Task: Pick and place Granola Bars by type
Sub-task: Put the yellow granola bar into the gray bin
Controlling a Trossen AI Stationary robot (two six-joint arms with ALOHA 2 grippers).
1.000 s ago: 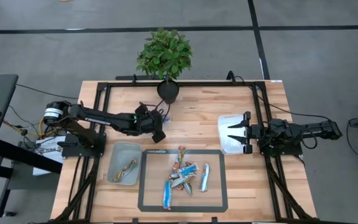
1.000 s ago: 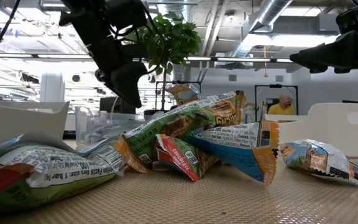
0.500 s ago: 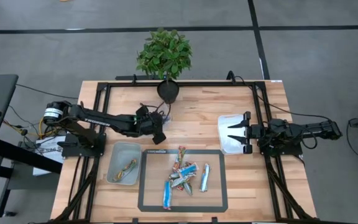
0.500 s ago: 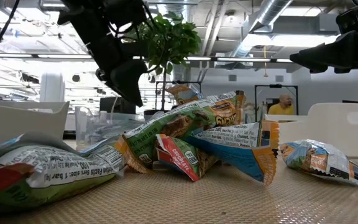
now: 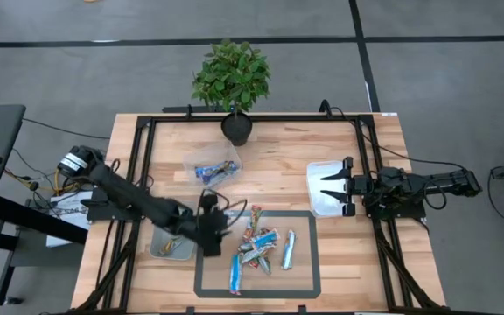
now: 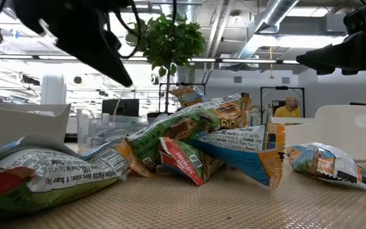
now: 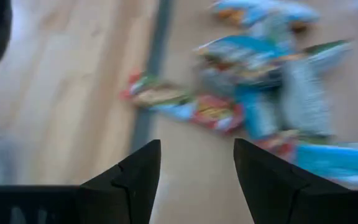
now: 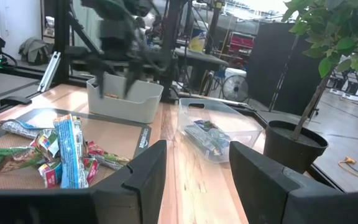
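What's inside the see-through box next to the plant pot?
The clear bin holds a few blue-wrapped granola bars. Its walls blur the count, and anything beneath them is hidden.

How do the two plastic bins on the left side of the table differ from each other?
The clear bin lies near the potted plant and holds blue-wrapped bars; the grey bin lies beside the mat and holds brown-gold bars. The clear bin is see-through and sits askew; the grey bin is opaque and sits square. Both are small, open-topped and partly filled.
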